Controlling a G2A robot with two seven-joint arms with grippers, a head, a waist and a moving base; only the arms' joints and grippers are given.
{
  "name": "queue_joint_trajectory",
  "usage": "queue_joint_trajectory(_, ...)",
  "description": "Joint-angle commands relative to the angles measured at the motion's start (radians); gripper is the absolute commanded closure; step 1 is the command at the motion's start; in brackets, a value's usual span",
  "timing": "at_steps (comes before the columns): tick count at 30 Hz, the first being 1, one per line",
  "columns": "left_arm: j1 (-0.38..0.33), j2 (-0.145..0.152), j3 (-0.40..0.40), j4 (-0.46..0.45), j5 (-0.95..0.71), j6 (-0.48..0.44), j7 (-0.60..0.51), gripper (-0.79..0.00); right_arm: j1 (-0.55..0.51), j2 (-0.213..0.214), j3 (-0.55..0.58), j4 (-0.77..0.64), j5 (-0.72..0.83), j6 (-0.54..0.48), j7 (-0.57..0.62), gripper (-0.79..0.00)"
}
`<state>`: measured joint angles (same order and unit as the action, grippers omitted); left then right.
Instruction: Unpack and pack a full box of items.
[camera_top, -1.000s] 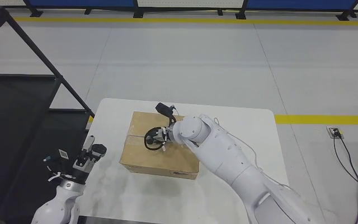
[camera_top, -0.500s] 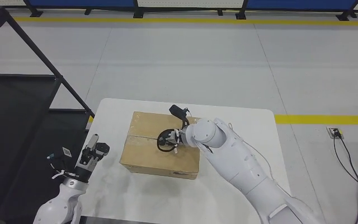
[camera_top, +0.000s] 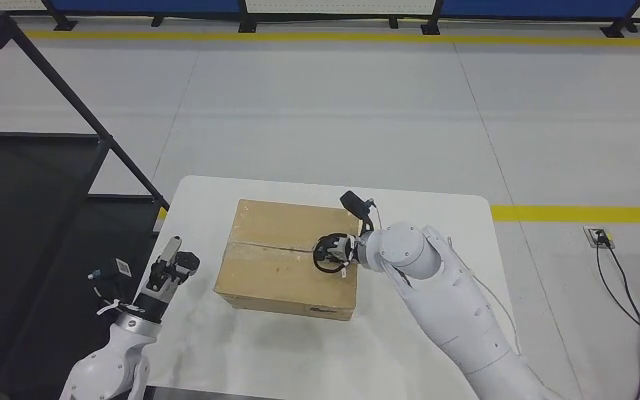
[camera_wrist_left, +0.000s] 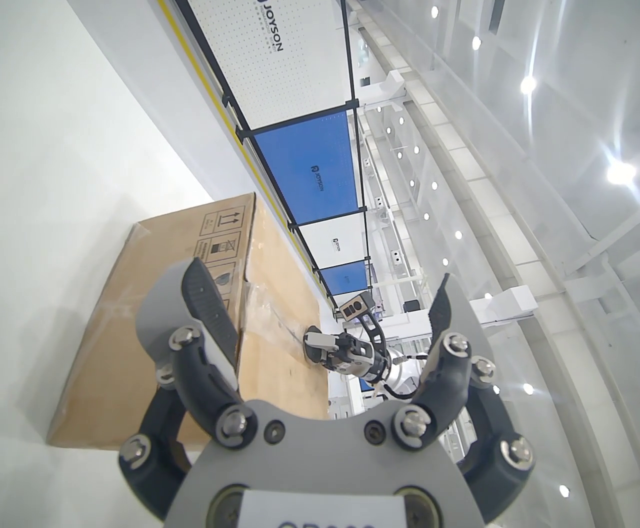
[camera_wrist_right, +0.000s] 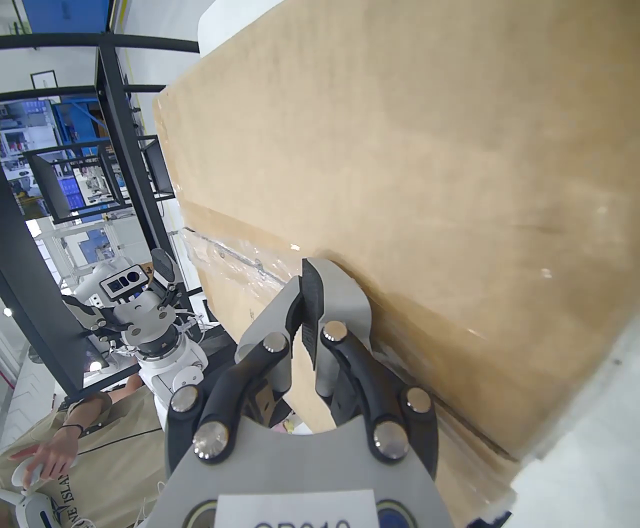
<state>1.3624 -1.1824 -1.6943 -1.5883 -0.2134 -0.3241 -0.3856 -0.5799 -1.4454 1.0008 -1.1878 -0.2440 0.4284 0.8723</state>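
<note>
The closed cardboard box (camera_top: 285, 255) sits on the white worktop (camera_top: 440, 215) with bare surface all round, widest on its right, where the right tool (camera_top: 322, 253), fingers pressed together, touches the taped seam (camera_top: 260, 243), while the left tool (camera_top: 176, 256) gapes wide just beside the box's left end.

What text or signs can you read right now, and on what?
Cardboard box side: two upward arrows and other handling pictograms, no legible words.
Wall panels: brand logos, not transcribed.
Left wrist label, right wrist label: cut off, unreadable.
</note>
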Motion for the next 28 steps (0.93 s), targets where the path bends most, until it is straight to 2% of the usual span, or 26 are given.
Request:
queue_joint_trajectory(1, -0.003, 0.000, 0.001, 0.001, 0.000, 0.003, -0.001, -0.785, -0.013, 0.006, 0.012, -0.019, -0.012, 0.017, -0.002, 0.000)
queue_joint_trajectory(18, -0.016, 0.003, 0.001, 0.017, -0.009, -0.001, -0.006, -0.785, -0.132, 0.052, 0.124, -0.178, -0.061, 0.098, 0.003, 0.000)
queue_joint_trajectory(28, -0.020, 0.005, -0.011, 0.035, -0.019, -0.011, -0.013, -0.785, -0.242, 0.075, 0.211, -0.327, -0.042, 0.061, -0.060, 0.000)
